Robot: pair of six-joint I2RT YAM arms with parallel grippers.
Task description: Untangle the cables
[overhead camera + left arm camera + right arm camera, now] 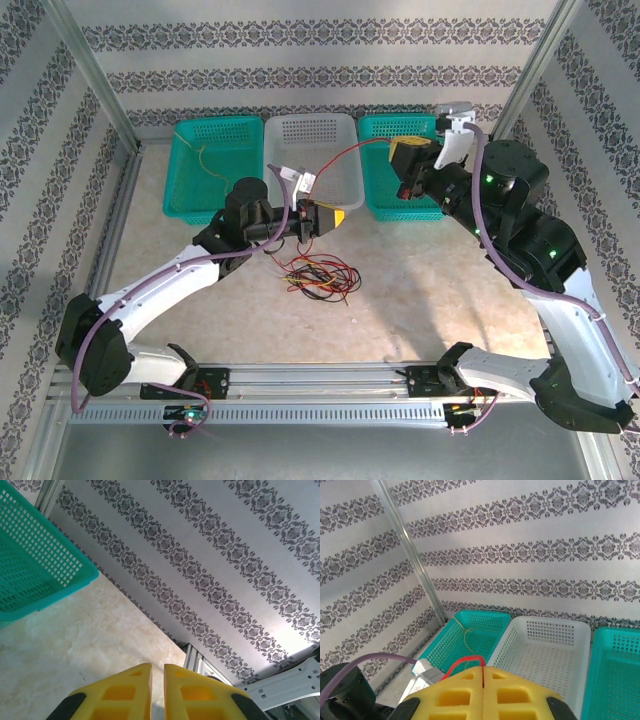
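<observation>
Nearest the arm bases, a loose tangle of thin red, yellow and black wires [320,275] lies on the pale marbled tabletop [450,300], about at its middle. Just beyond it hangs the left hand [338,217], its yellow fingers [135,680] drawn nearly together with a thin slit between them; whether a strand is caught there I cannot tell. Further back and to the right, the right hand [484,669] is pressed together on a single red wire [355,148], which arcs through the air over the white plastic mesh basket [312,120] toward the left hand. Along the back wall, a thin yellow wire [205,160] lies in the left teal plastic mesh basket [215,125]. The risk, as I judge it, sits in that lifted red strand. If its far end is knotted into the heap, drawing the hands apart would drag the whole heap along or cinch the knot tighter. Being so thin, it could also slip from between the yellow fingers and fall back.
</observation>
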